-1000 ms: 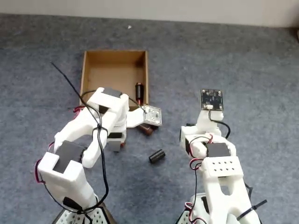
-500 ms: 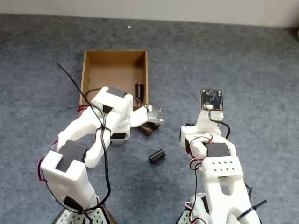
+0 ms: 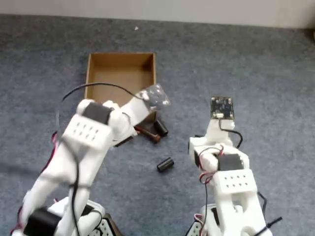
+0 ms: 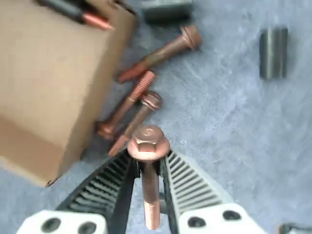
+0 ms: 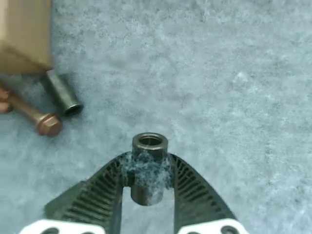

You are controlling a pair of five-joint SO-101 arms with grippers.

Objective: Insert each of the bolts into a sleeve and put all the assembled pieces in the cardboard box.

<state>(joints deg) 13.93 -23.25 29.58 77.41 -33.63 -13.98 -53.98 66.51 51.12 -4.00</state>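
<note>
Lifted off the carpet (image 3: 275, 73) and swung up toward the box corner within the last second: left arm (image 3: 88, 130), previously low beside the loose bolts. Right arm (image 3: 221, 157) almost unmoved.

Far left: cardboard box (image 3: 120, 58), open-topped, with one dark assembled piece (image 4: 80, 12), copper-tipped, seen lying inside in the left wrist view.

Left gripper (image 4: 147, 163): pinching the held bolt (image 4: 147, 144) just under its flanged head, shank pointing back between the ribbed jaws, head outward.

Just beside the box wall: three loose bolts (image 4: 129, 105) in a rough heap on the carpet, one loose sleeve (image 3: 161, 128) near them, a second loose sleeve (image 3: 165, 163) lying apart, toward the arms.

Right gripper (image 5: 148, 168): closed across the lower body of the held sleeve (image 5: 149, 146), open bore facing away from the wrist and unobstructed.

Handling, as judged: both parts rigid metal, small, dense for their size, not fragile. Bolt best taken high on the shank, leaving the threaded end free to enter. Sleeve smooth, round and likely to roll or twist, so best gripped across its middle or lower half, clear of the mouth. Likely little clearance at the bore, hence a need for close axial alignment before pushing.
</note>
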